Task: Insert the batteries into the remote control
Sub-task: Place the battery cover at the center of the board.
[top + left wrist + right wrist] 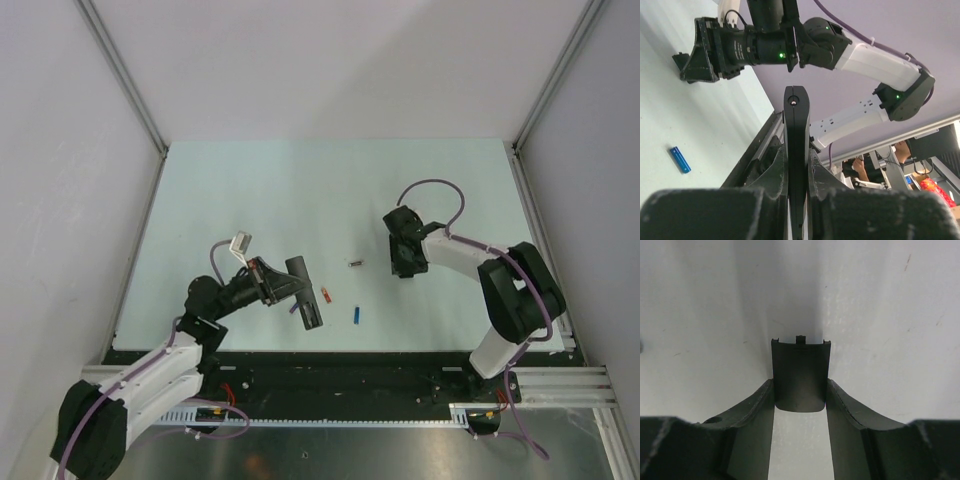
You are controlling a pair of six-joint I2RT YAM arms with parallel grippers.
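My left gripper (283, 285) is shut on the slim black remote control (305, 293) and holds it edge-on above the table's near part; in the left wrist view the remote (797, 130) stands between the fingers. Four tiny batteries lie on the table: silvery-dark (354, 264), red-orange (325, 294), bright blue (357, 315) and purple-blue (293, 309) beside the remote. The blue battery also shows in the left wrist view (679, 160). My right gripper (402, 268) points down at the table, shut on a small black curved cover piece (800, 375).
The pale green table (300, 190) is walled by grey panels with metal posts at the back corners. A black rail (330, 360) runs along its near edge. The right arm's grey and white links (500, 280) stand at the right.
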